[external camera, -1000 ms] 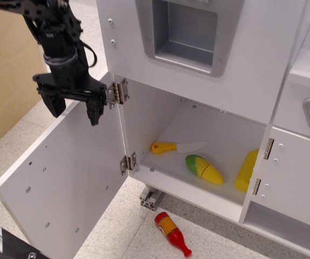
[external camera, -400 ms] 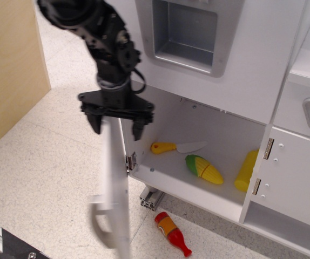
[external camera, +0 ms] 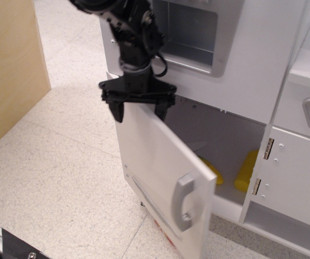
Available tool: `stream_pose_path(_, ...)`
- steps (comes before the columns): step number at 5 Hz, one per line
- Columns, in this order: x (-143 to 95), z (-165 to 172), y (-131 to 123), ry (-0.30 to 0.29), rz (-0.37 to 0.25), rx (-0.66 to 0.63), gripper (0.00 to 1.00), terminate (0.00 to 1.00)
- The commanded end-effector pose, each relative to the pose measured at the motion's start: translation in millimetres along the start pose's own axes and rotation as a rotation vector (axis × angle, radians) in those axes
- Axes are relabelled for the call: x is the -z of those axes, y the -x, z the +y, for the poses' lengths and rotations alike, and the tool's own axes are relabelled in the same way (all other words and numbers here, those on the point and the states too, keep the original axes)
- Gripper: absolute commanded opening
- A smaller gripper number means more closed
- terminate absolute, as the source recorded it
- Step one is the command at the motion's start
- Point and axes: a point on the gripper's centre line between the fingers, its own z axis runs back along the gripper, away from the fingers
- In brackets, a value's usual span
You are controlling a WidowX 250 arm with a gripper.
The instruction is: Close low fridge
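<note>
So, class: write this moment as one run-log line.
task: close low fridge | low fridge door: partly open | end effector: open, straddling door's top edge | yellow item: inside

Low fridge door (external camera: 160,178) stands part open, swung out toward the camera, hinged at its left. Handle (external camera: 182,202) upright near the door's free right edge, strip (external camera: 149,202) left of it. Gripper (external camera: 139,110) straddles the door's top edge, spread. Dispenser door (external camera: 198,38) above the compartment. Cabinet door (external camera: 292,183) to the right, hinges (external camera: 263,164) on its left edge. Wooden panel (external camera: 9,70) far left.
</note>
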Motion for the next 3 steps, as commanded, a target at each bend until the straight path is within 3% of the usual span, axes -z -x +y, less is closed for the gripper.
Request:
stream_pose_path(1,-40.3,-8.0,-9.3,0.068,-0.032,0.023,1.0,0.0)
stream_pose_path(2,-63.0,6.4,1.3,0.105,-0.011,0.07,1.0,0.0)
stream_pose_path(3,-64.6,29.3,17.0,0.081,-0.018,0.153,1.0,0.0)
